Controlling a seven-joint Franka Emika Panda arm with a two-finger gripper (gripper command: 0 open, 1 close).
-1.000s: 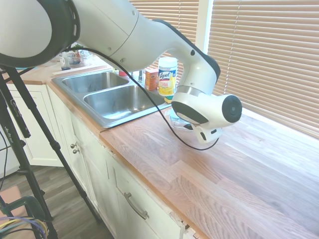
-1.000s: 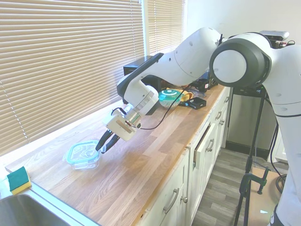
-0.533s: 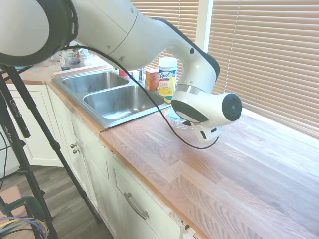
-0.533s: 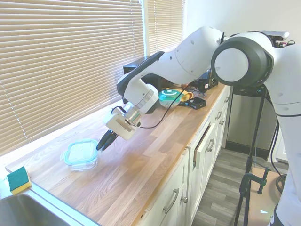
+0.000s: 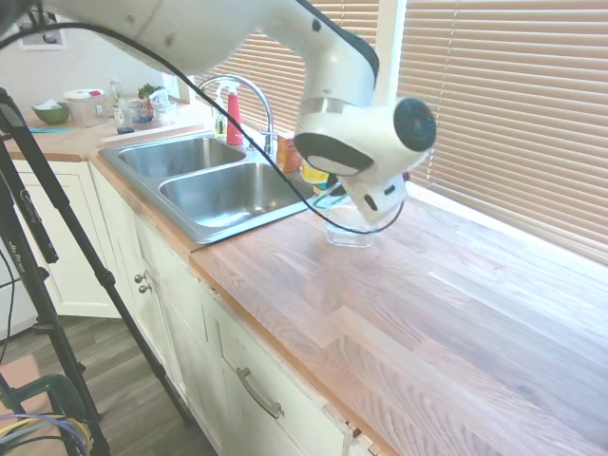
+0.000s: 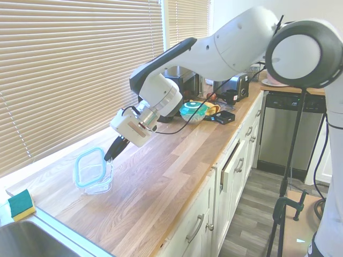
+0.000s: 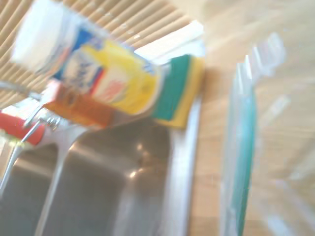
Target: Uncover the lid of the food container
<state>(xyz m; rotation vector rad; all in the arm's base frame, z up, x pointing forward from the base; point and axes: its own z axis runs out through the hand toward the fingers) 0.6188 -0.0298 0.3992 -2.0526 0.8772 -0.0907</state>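
Note:
The clear glass food container [image 6: 100, 182] stands on the wooden counter by the window. Above it the teal-rimmed lid [image 6: 87, 167] is lifted and tilted steeply, its near edge raised. My gripper [image 6: 114, 151] is shut on the lid's edge nearest the arm, with dark fingers pointing down at it. In the first exterior view the container [image 5: 350, 228] shows under the arm's wrist, and a sliver of the teal lid [image 5: 329, 198] peeks out beside it. The wrist view shows the lid [image 7: 243, 162] edge-on.
A yellow-green sponge [image 6: 21, 204] lies at the sink's corner. The steel double sink [image 5: 217, 187] with its faucet [image 5: 244, 91] lies beyond the container. A yellow-labelled wipes canister [image 7: 101, 73] stands near the sponge. A teal bowl [image 6: 193, 111] sits further along the counter.
The lid lay flat on the container before. Now the arm has risen and the lid is pulled up off the container, tipped on edge in the gripper.

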